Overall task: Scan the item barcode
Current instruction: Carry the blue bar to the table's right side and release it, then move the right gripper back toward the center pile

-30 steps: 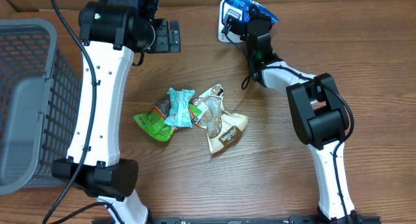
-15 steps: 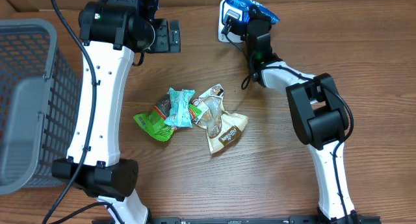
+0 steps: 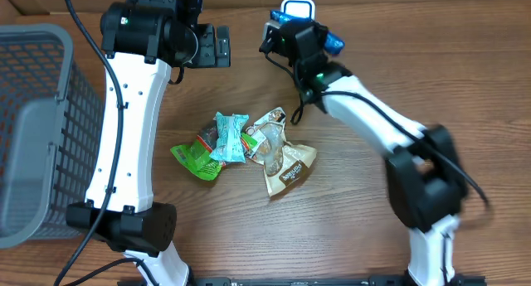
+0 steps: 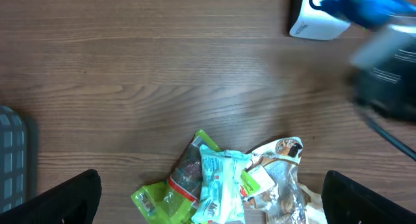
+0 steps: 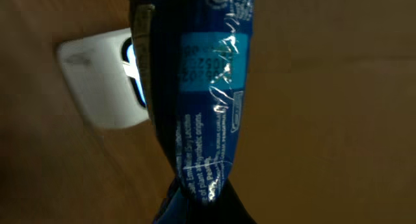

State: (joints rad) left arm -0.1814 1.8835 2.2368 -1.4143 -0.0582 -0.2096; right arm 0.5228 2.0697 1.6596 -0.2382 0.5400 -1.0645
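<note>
Right wrist view: right fingers (image 5: pixel 237 217) clamped the blue packet (image 5: pixel 208 87), its long axis across the scanner (image 5: pixel 97 81) face; left fingers (image 4: pixel 374 201) gaped empty.

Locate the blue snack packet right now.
The blue packet hangs in the right gripper beside the white scanner, top centre in the overhead view, beyond the snack pile.

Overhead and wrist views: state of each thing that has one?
left gripper: open, empty, above the table.
right gripper: shut on the blue packet.
blue packet: held close to the scanner.
scanner: on the table, window lit.
snack packets: piled on the table, untouched.
basket: upright, left edge.
</note>
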